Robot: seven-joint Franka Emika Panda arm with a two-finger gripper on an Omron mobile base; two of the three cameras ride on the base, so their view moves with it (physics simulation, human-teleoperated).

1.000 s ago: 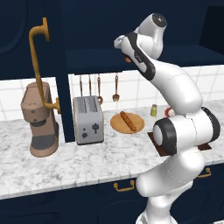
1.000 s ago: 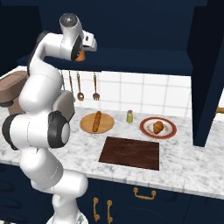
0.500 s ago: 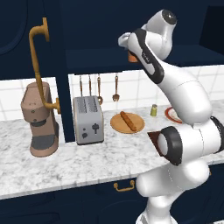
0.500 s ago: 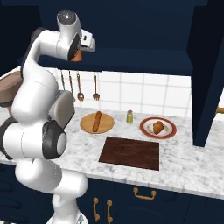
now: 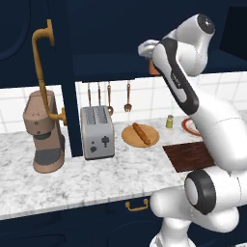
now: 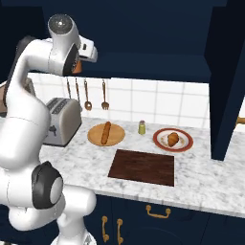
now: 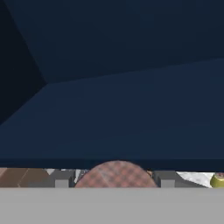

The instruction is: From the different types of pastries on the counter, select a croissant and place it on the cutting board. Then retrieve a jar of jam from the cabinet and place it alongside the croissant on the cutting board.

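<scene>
Orange-brown jar of jam (image 7: 117, 174) sits gripped between the end effector (image 7: 111, 179) fingers, by the cabinet (image 7: 131, 122).

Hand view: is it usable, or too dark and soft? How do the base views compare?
Hand view: dim flat navy cabinet surface, soft and low-contrast; the jar of jam between the fingers is blurry. Left base view: even light, soft shadow under the toaster. Right base view: crisp, croissant legible, no glare.

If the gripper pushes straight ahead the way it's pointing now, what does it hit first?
Probably the cabinet: its navy panels face the gripper, which is shut on the jar of jam. Depth is hard to judge.
</scene>
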